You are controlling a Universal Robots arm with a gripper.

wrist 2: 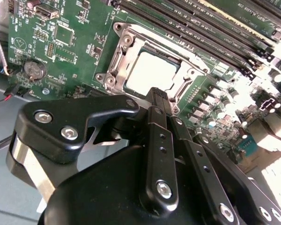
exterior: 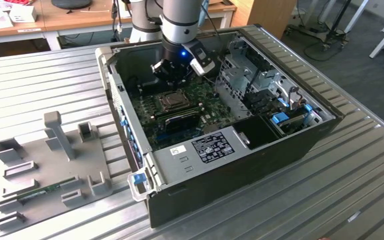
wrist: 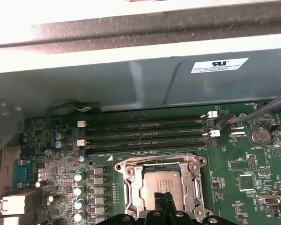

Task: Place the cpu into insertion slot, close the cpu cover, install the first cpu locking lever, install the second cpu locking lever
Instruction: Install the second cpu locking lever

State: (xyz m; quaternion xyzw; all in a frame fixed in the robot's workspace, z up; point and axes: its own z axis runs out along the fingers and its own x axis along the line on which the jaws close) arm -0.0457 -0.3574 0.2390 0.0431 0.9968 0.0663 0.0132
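Grey slotted fixture plate (exterior: 42, 170) sits closest in the exterior view, on the ribbed metal table (exterior: 325, 200), at the exterior view's left of the open computer case (exterior: 245, 155). Arm (exterior: 180, 22) comes down near-vertical into the case, wrist lit blue, gripper (exterior: 170, 75) low over the green motherboard (exterior: 199, 107). Insertion slot (exterior: 174, 101) lies just beside the gripper, on the camera side of it; cpu top shows inside the slot.

Second wrist view: black gripper body nearest the lens, fingers (wrist 2: 160, 105) pressed together into one narrow tip, nothing between them. Tip sits at the edge of the cpu cover (wrist 2: 119, 56), which lies flat down around the cpu (wrist 2: 152, 72). Cpu is seated in the insertion slot (wrist 2: 113, 75), pale top visible through the cover's cut-out. Memory slots (wrist 2: 201, 28) run beyond the socket. Coin battery (wrist 2: 33, 70) off to one side on the board.

First wrist view: fingers (wrist: 165, 206) again closed, empty, tip overlapping the near edge of the cpu (wrist: 161, 185). Cpu cover (wrist: 133, 187) down flat over the socket. Can't tell whether the tip actually touches metal. Memory slots (wrist: 145, 133) lie between the socket and the case wall (wrist: 145, 79).
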